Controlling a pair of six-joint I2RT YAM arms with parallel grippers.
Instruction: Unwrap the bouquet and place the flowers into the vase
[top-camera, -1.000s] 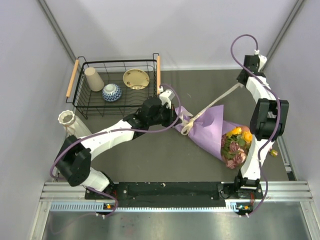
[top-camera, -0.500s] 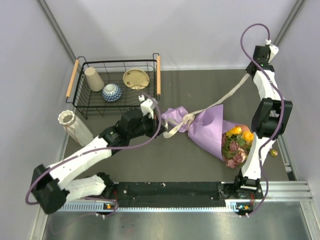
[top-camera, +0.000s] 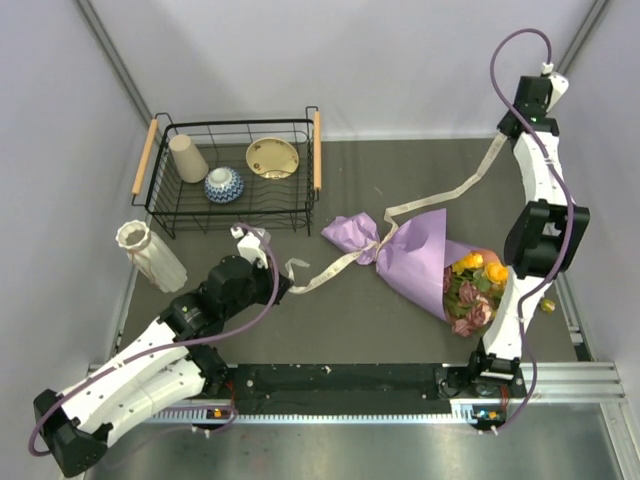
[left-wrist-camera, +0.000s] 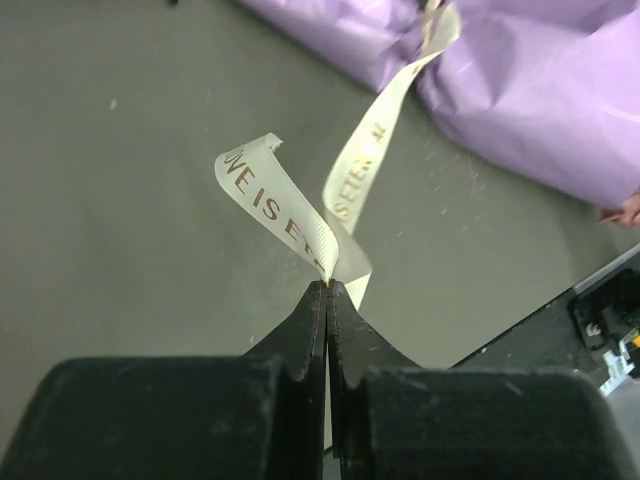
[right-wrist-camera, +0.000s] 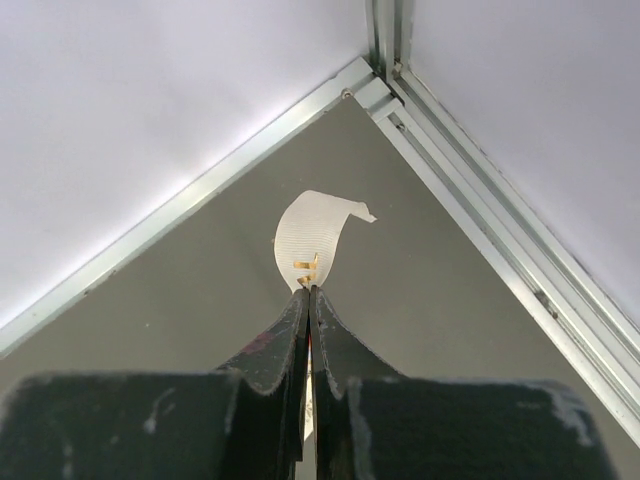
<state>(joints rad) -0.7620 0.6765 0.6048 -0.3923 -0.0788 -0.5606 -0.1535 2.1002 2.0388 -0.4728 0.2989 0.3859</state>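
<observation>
The bouquet (top-camera: 420, 258) is laid on the gray table (top-camera: 330, 320), a little to the right of the middle. Its thin end is pointed to 10 o'clock and the flowers (top-camera: 472, 288) are pointed to 4 o'clock. The purple paper is wrapped around the stems. A cream ribbon (top-camera: 445, 190) is looped at the thin neck, and its two ends are stretched out. One end is pinched by the left gripper (left-wrist-camera: 327, 290), with the fingers pressed together on it, at 8 o'clock from the neck. The other end is pinched the same way by the right gripper (right-wrist-camera: 308, 292), up in the far corner at 1 o'clock. The vase (top-camera: 150, 255) is seen at 9 o'clock, by the table's left edge, well apart from the bouquet. A wire basket (top-camera: 240, 122) is set at 11 o'clock, and a cup (top-camera: 187, 157), a blue bowl (top-camera: 224, 184) and a yellow dish (top-camera: 272, 157) are kept inside it.
</observation>
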